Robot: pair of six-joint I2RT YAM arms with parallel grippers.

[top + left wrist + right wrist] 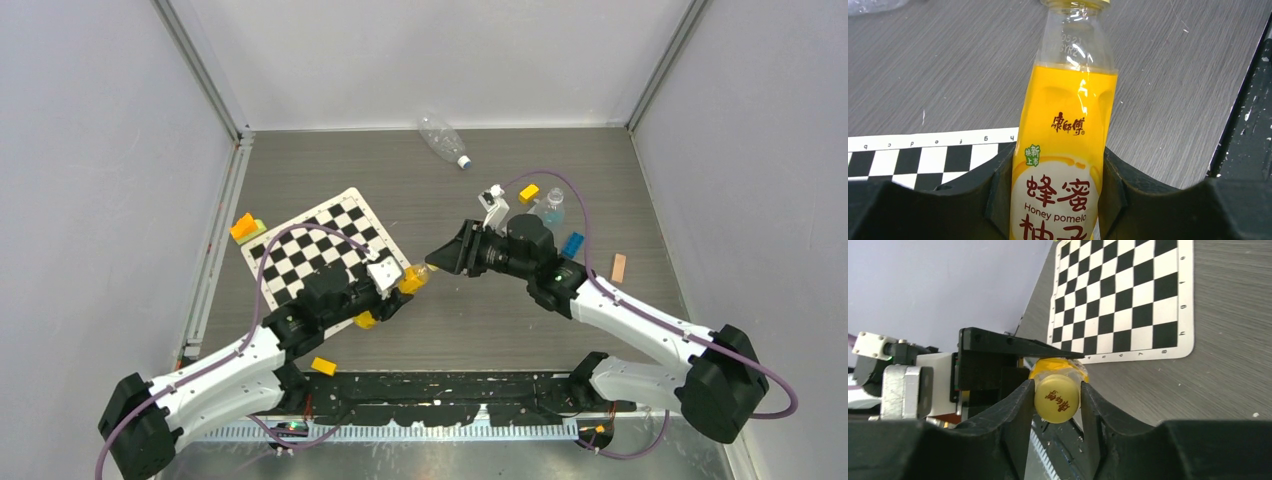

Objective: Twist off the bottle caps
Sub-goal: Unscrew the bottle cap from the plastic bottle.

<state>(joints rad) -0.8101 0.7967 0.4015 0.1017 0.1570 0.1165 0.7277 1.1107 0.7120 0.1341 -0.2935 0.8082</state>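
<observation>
A yellow-orange bottle [1065, 140] labelled "Honey pomelo" lies between the two arms above the table, and my left gripper [1055, 195] is shut on its body. In the top view this bottle [413, 280] sticks out of the left gripper [395, 283] toward the right gripper [440, 255]. Its yellow cap [1056, 399] sits between the fingers of my right gripper [1056, 405], which are still closing on it. A clear crinkled bottle [440, 137] with a white cap [464, 162] lies at the back. Another clear bottle [549, 208] stands behind the right wrist.
A checkerboard mat [320, 245] lies under the left arm. Loose blocks are scattered about: orange [243, 226] at the left, yellow [323, 366] near the front rail, yellow [529, 193] and blue [572, 244] by the right arm. A tan piece [618, 267] lies at the right.
</observation>
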